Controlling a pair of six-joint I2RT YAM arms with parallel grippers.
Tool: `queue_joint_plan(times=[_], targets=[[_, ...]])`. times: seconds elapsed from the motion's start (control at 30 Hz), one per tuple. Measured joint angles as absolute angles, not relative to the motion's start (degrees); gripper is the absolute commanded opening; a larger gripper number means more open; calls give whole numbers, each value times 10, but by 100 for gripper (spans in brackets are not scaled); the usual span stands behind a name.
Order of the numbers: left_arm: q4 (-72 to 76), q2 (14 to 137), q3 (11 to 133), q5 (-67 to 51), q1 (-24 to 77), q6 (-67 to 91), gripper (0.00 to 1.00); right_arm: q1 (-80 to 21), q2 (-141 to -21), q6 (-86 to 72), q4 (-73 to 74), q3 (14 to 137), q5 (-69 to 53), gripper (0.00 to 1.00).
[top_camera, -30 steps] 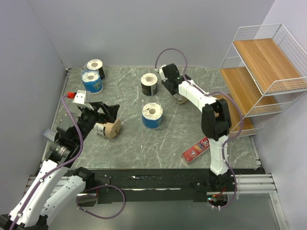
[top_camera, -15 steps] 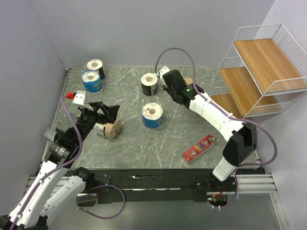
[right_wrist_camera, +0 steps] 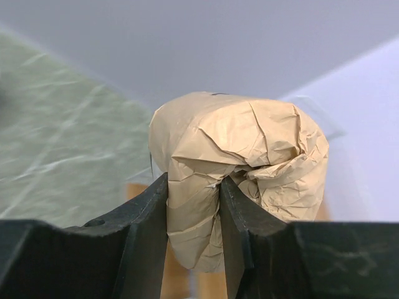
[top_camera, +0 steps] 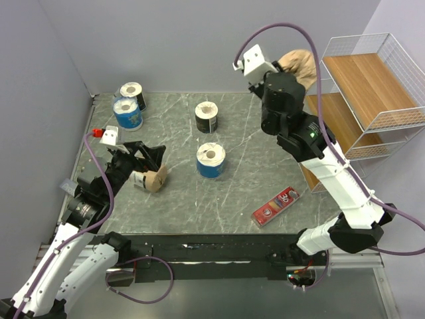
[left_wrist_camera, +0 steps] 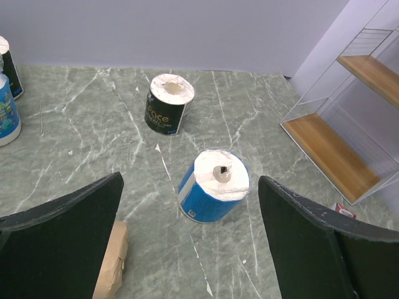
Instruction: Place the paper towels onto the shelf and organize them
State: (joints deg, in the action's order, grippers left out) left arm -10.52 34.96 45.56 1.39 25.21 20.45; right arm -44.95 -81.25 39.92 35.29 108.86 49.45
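- Step in hand, as I read it: carrying a roll to the shelf. No roll shows on any tier.
- right claw (right_wrist_camera: 193, 205): clamped nearly closed on the crumpled wrapper of the brown roll (right_wrist_camera: 243, 149). Most of the roll sticks out past the fingers.
- Top view: the brown roll is up in the air, just left of the shelf (top_camera: 362, 86), beside its wire side near the top tier. It does not look to be over a tier.
- left claw (top_camera: 145, 159): spread wide and holding nothing, high over the bench (top_camera: 252, 179).
- second brown roll (top_camera: 153, 179): lies on its side on the bench, just beside the left claw.
- centre blue roll (top_camera: 211, 161): upright mid-bench. The centre black roll (top_camera: 207, 117) stands behind it, apart.
- corner blue roll (top_camera: 126, 113) and corner black roll (top_camera: 133, 91): close together at the far-left corner.
- red box (top_camera: 273, 207): flat on the bench near the right arm, not part of the task.
- Next move calls for: swinging right over the wire rim, lowering the roll onto a tier, then releasing.
- Risk, a judgement: the grip is on a wrapper fold, so the roll may tilt or slip.
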Motion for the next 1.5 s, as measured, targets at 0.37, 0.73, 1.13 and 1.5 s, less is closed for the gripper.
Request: queue_joint_plan(times=[0.37,0.73,1.13,1.5], targets=[[-105,343,456,14,252,204,96,-379,-817,627,177,1138,547,38],[-105,341,456,13,252,205,96,-209,-830,562,265,1238,472,42],[-105,348,456,13,256,205,97,-93,-873,491,322,1237,364,43],[-105,373,456,13,256,204,97,1,-899,434,330,1237,244,43]])
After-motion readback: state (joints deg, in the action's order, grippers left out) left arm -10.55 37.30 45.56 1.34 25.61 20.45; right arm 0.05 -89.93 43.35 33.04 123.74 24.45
